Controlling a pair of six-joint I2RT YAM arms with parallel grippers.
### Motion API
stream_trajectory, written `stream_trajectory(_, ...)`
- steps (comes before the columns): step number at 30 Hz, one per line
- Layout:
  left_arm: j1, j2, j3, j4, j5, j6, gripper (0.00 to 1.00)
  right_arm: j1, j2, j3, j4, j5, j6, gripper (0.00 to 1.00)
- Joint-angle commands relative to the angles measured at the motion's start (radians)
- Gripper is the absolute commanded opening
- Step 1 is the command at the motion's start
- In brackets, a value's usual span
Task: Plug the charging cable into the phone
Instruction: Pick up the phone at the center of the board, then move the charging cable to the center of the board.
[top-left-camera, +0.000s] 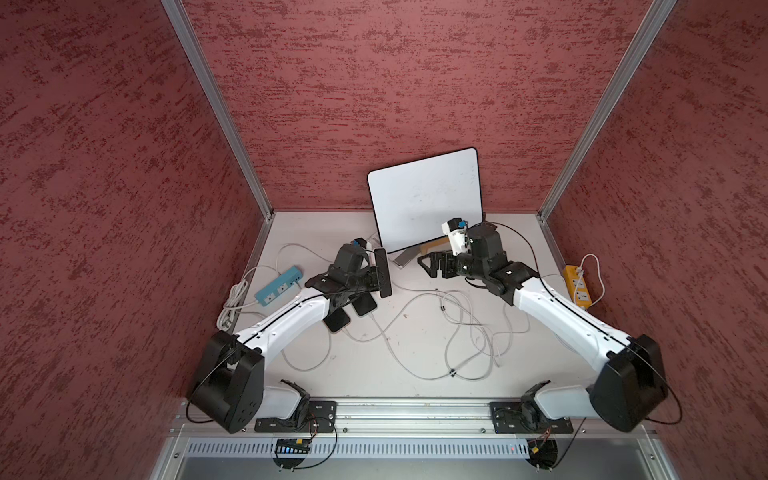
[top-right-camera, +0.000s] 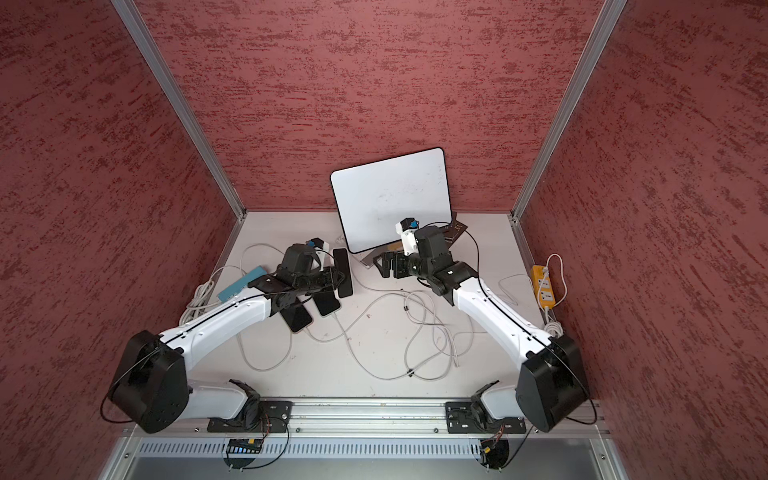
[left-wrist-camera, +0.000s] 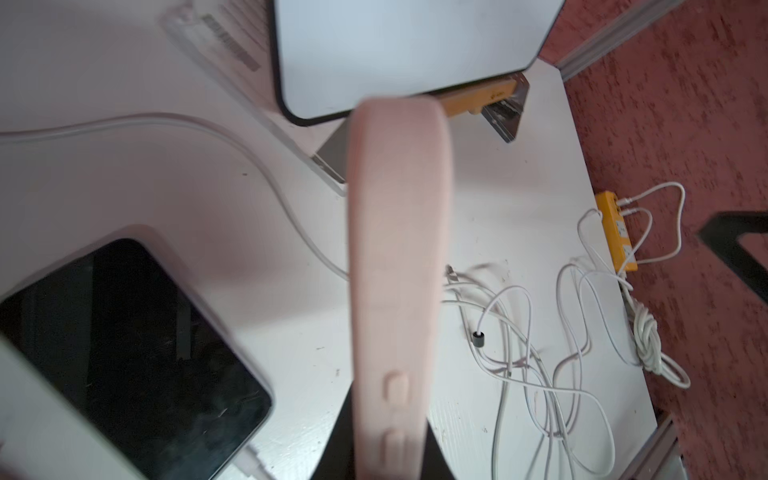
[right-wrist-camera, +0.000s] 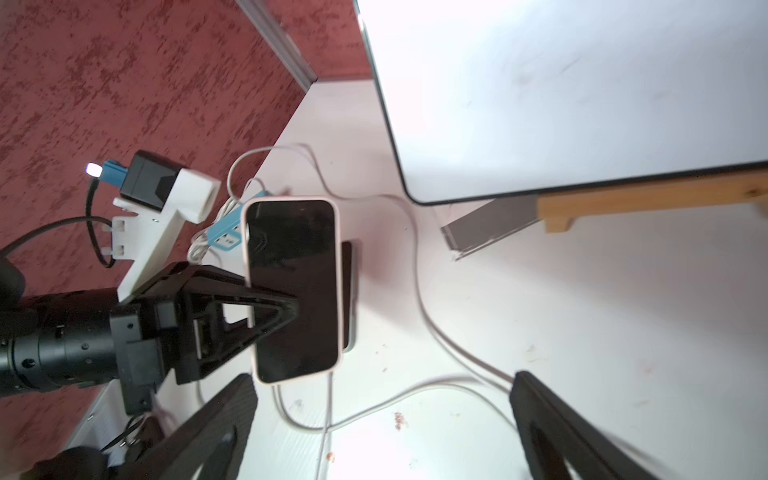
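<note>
The phone (top-left-camera: 384, 266) is held on edge by the closed left gripper (top-left-camera: 375, 281) just before the white board (top-left-camera: 426, 199), long axis toward it, while the loose charging cable (top-left-camera: 459, 318) is left farther from the board, nearer the wide-open, empty right gripper (top-left-camera: 427, 268).

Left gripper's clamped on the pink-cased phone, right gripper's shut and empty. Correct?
Not quite: the right gripper is open, not shut. The right wrist view shows its fingers spread wide and empty. The left gripper does clamp the pink-cased phone.
</note>
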Motion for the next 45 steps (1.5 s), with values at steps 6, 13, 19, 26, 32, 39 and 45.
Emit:
stream_trajectory(6,0.131,-0.169,-0.084,-0.029,0.032,-0.134,0.0,-0.002,0.175,0.036,-0.317,0.057,-0.094,0.71)
stream_trajectory(13,0.136,-0.159,-0.106,-0.028,0.026,-0.125,0.0,0.034,0.243,-0.02,-0.314,0.013,-0.065,0.23)
stream_trajectory(19,0.135,-0.158,-0.101,-0.039,0.019,-0.126,0.0,0.077,0.378,0.039,-0.375,0.054,-0.081,0.17)
stream_trajectory(26,0.138,-0.154,-0.099,-0.061,0.009,-0.123,0.0,0.085,0.455,0.08,-0.391,0.169,-0.072,0.23)
stream_trajectory(32,0.138,-0.159,-0.09,-0.084,-0.012,-0.109,0.0,0.085,0.49,0.132,-0.398,0.219,-0.076,0.24)
stream_trajectory(39,0.138,-0.165,-0.099,-0.09,-0.025,-0.11,0.0,0.085,0.545,0.201,-0.439,0.303,-0.086,0.29)
stream_trajectory(45,0.137,-0.171,-0.103,-0.094,-0.037,-0.109,0.0,0.085,0.562,0.211,-0.435,0.298,-0.081,0.3)
